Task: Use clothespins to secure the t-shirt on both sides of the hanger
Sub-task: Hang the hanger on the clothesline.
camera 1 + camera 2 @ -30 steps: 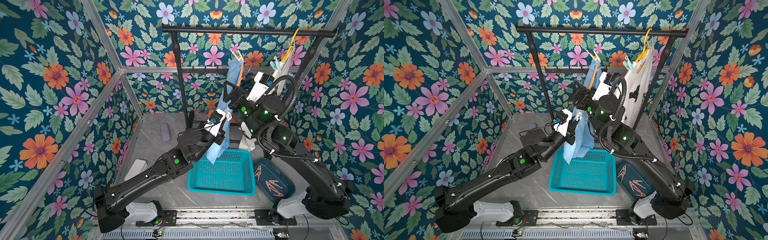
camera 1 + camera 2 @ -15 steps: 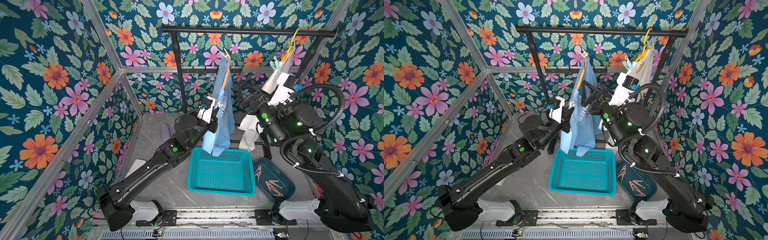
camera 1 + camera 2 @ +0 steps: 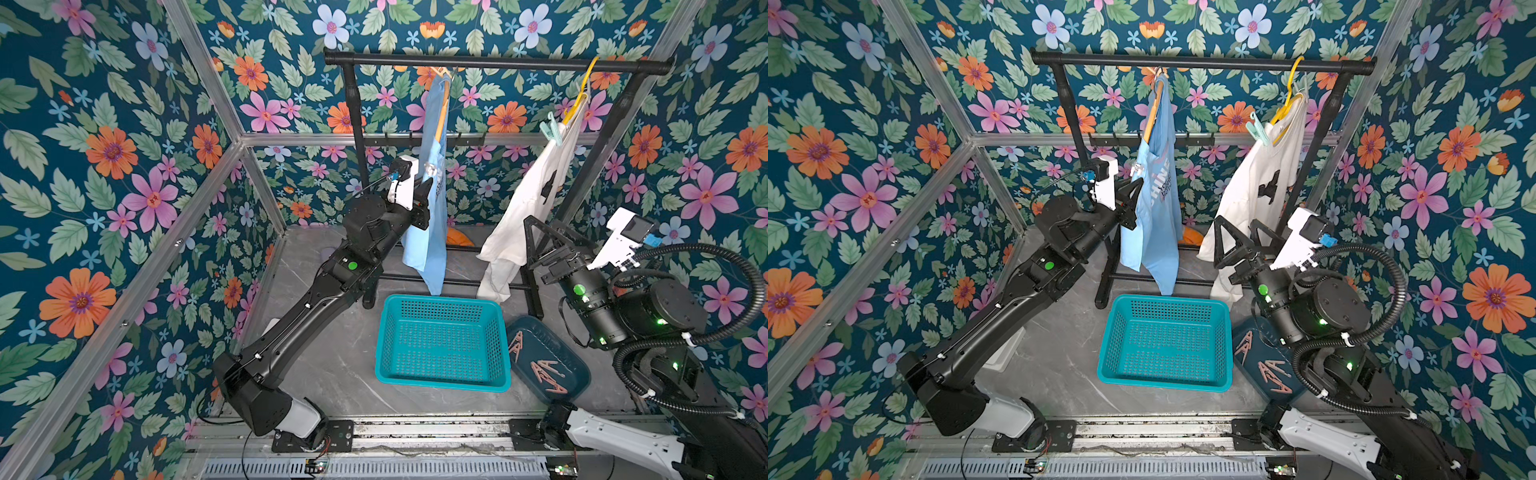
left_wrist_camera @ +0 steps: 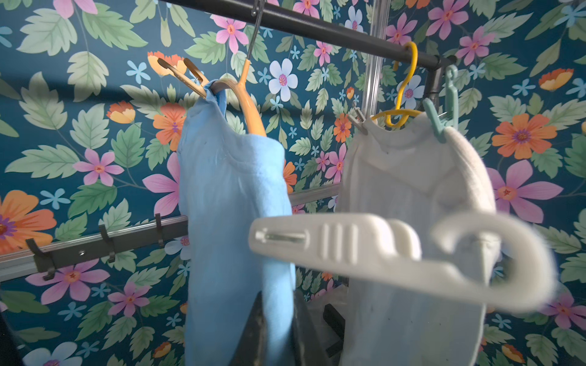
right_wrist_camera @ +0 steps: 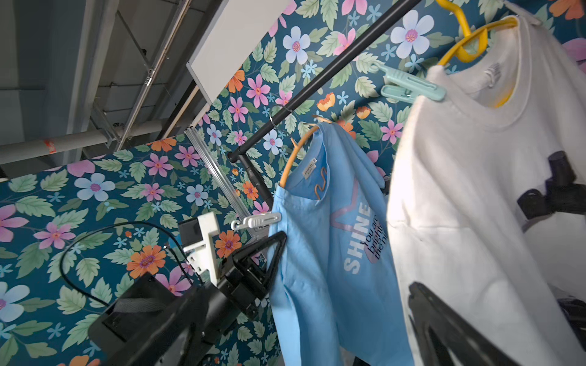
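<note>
A blue t-shirt (image 3: 428,216) hangs on an orange hanger (image 3: 444,104) from the black rail, seen in both top views. A white clothespin (image 3: 1138,168) is clipped on the shirt's left shoulder edge; it shows large in the left wrist view (image 4: 396,256). Just below it, my left gripper (image 3: 1136,195) is shut on a fold of the blue t-shirt (image 4: 234,206). My right gripper (image 3: 1244,237) stands open low at the right, close to a white t-shirt (image 3: 1254,187), gripping nothing. Several pinkish clothespins (image 3: 548,374) lie in a dark tray (image 3: 577,357).
The white t-shirt hangs on a yellow hanger (image 3: 1289,99) with a mint clothespin (image 3: 1256,129) on its shoulder. A teal basket (image 3: 440,340) sits on the floor below the shirts. The rack's black posts and base bars stand behind it.
My right gripper has drawn back from the blue shirt's hanger, down and to the right. My left gripper has risen, still holding the shirt. The shirt has swung back to the left.
</note>
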`<action>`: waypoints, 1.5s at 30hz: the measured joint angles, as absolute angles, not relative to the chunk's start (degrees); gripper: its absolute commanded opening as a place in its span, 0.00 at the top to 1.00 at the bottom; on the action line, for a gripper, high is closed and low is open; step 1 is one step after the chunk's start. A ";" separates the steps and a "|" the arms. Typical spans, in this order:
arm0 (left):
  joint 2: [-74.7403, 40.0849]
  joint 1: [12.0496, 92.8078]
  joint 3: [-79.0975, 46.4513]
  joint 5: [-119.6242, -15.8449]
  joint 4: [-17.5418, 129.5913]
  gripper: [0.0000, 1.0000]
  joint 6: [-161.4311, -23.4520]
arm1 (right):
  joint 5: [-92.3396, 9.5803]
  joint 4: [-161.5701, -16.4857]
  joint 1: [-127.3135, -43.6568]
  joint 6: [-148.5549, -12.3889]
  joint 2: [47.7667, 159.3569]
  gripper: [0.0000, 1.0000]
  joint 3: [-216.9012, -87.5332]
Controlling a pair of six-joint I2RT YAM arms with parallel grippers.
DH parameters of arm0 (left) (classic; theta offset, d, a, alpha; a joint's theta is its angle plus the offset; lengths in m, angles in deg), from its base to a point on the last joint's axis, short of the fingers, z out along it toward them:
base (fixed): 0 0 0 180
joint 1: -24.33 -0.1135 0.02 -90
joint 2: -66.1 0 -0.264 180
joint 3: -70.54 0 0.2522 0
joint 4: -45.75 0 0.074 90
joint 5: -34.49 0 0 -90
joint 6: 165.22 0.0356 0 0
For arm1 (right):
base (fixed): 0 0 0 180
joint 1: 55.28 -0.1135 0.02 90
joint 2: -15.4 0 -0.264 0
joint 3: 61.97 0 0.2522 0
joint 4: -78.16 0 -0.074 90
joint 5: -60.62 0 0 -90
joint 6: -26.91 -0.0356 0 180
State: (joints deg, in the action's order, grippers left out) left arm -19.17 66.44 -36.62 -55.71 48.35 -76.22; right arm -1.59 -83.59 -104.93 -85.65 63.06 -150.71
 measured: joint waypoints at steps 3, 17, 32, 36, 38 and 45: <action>-19.52 66.39 -37.06 -56.98 47.34 1.00 -76.28 | -0.28 -82.06 -104.93 -85.87 61.26 0.00 -147.91; -26.87 66.22 -49.45 -56.57 48.94 1.00 -76.78 | 4.75 -71.63 -104.93 -94.46 54.38 0.00 -137.90; -30.54 65.96 -54.94 -50.82 54.23 1.00 -79.08 | 6.96 -68.24 -104.93 -97.63 53.09 0.00 -137.29; -31.65 65.91 -56.14 -50.14 56.59 1.00 -79.39 | 7.02 -68.11 -104.93 -98.05 52.76 0.00 -137.13; -31.81 65.87 -56.16 -49.77 57.18 1.00 -79.71 | 7.02 -68.07 -104.93 -98.46 52.72 0.00 -137.05; -31.68 65.85 -55.55 -49.35 58.12 1.00 -80.78 | 7.20 -66.56 -104.93 -99.07 52.26 0.00 -136.26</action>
